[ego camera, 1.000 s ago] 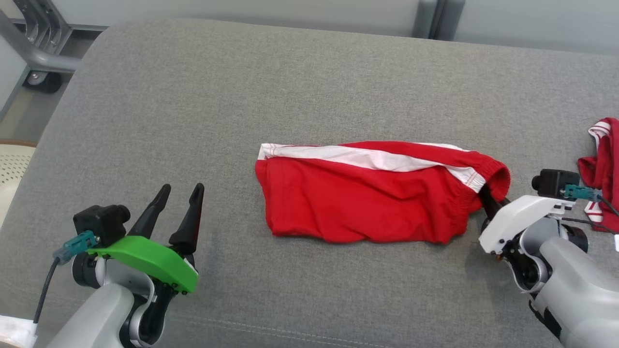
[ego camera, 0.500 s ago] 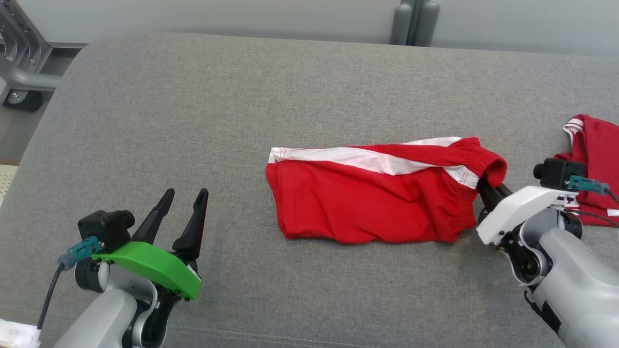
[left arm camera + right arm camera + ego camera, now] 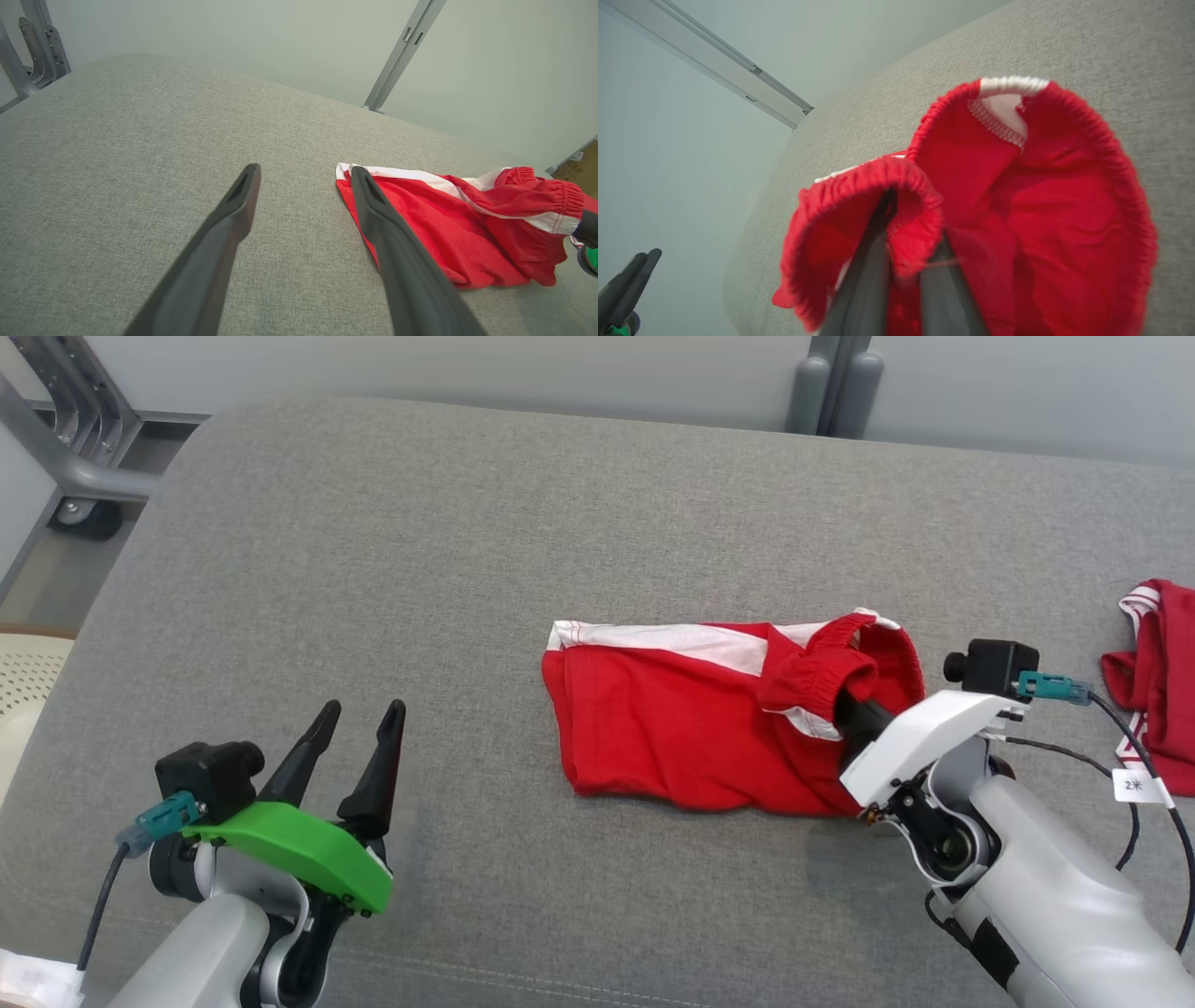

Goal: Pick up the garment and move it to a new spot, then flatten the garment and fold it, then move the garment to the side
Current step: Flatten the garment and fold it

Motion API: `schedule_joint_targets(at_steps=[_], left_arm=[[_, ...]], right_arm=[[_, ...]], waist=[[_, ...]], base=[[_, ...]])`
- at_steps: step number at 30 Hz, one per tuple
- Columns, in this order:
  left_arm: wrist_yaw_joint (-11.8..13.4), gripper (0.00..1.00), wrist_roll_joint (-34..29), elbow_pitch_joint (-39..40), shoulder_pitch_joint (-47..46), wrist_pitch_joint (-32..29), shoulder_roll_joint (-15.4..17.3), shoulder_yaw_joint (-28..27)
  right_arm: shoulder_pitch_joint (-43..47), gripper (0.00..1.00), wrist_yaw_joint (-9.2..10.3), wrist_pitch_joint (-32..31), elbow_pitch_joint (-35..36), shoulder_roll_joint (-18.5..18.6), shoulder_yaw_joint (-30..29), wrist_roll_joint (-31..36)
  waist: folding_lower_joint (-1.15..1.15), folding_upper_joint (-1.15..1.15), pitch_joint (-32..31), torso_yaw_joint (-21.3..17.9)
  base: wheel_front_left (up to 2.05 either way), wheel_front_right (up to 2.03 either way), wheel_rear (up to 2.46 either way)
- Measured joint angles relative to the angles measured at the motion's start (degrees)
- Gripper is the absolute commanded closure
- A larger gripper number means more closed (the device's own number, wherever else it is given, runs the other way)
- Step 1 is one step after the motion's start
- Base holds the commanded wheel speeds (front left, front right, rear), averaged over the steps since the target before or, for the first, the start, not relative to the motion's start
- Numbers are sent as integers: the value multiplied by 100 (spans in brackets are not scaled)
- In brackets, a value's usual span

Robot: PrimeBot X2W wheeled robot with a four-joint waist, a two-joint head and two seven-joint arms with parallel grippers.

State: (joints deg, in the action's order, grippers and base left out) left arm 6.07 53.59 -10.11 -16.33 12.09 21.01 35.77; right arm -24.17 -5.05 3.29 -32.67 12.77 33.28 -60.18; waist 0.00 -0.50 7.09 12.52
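Tips of the right tool (image 3: 851, 707) inside the garment (image 3: 681, 728) (waistband, out of sight); second red cloth (image 3: 1158, 681) past the edge

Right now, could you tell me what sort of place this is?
Probably a robot test lab: a grey fabric-covered table, red shorts on it for folding, and a wheeled metal frame beside it.

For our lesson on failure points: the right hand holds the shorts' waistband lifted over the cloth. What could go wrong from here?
Only the right hand grips the red shorts, by the waistband; the far end lies unpinned, so the garment may slide rather than fold.
The left hand hovers open, away from the cloth, so the fold may land crooked.
The other red garment lies near the right arm and might get dragged.
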Motion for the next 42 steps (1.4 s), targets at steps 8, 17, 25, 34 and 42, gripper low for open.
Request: schedule_joint_targets(at_steps=[8,17,25,34,42], left_arm=[[4,0,0,7,1,-2,-46,10],[5,0,0,-10,4,-2,-166,31],[7,0,1,-18,7,-2,-180,24],[7,0,1,-41,7,-2,-213,36],[7,0,1,-66,12,7,-207,-32]], right_arm=[[-314,100,207,-297,137,-237,30,-25],[-523,100,648,-523,-34,-391,29,-25],[-847,100,869,-644,-229,-581,99,25],[-946,100,928,-764,-611,-705,276,121],[-1093,0,970,-795,-801,-768,525,241]], waist=[[0,0,8,274],[0,0,42,651],[0,0,88,915],[0,0,154,1207],[0,0,137,1312]], base=[[0,0,0],[0,0,0],[0,0,0],[0,0,0],[0,0,0]])
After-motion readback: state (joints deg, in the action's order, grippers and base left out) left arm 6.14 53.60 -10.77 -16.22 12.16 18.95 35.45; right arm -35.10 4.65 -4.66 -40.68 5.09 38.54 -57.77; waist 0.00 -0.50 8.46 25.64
